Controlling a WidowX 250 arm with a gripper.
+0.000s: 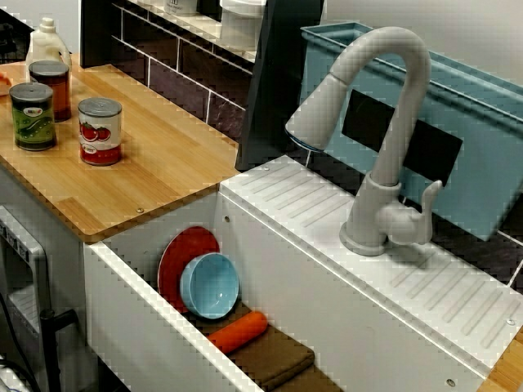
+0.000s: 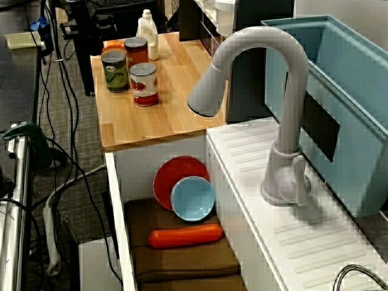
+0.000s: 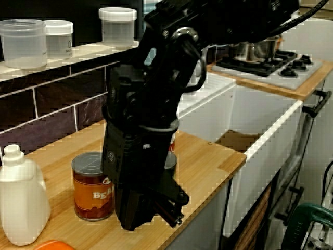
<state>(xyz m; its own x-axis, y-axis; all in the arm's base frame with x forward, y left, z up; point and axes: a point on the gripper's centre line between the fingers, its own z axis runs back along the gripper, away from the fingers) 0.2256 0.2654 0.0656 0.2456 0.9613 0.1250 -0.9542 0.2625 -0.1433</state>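
Low view along the counter, and the black arm fills the middle of the picture. The gripper [image 3: 156,208] hangs just above the wooden counter [image 3: 208,161], dark on dark, and I can't tell whether its jaws are apart or together. Its body covers the right edge of the brown-labelled can [image 3: 92,188], so there's no saying whether the two touch. That can stands upright on the wood, between the white bottle [image 3: 21,203] and the arm. Behind the arm only a sliver of a second can [image 3: 170,160] peeks out, a bit of grey top, with the rest hidden. An orange thing [image 3: 52,245] is cut off at the bottom edge, too little of it showing to name.

Over to the view from above the sink: a green-labelled can [image 1: 33,116] and a tomato can [image 1: 100,131] stand near each other on the wood. The faucet [image 1: 384,139] arches over the sink [image 1: 261,261]. Down inside, a blue bowl [image 1: 210,286] leans against a red plate [image 1: 176,253], and a sausage [image 1: 237,331] lies on a brown cloth [image 1: 282,359] just beside them.
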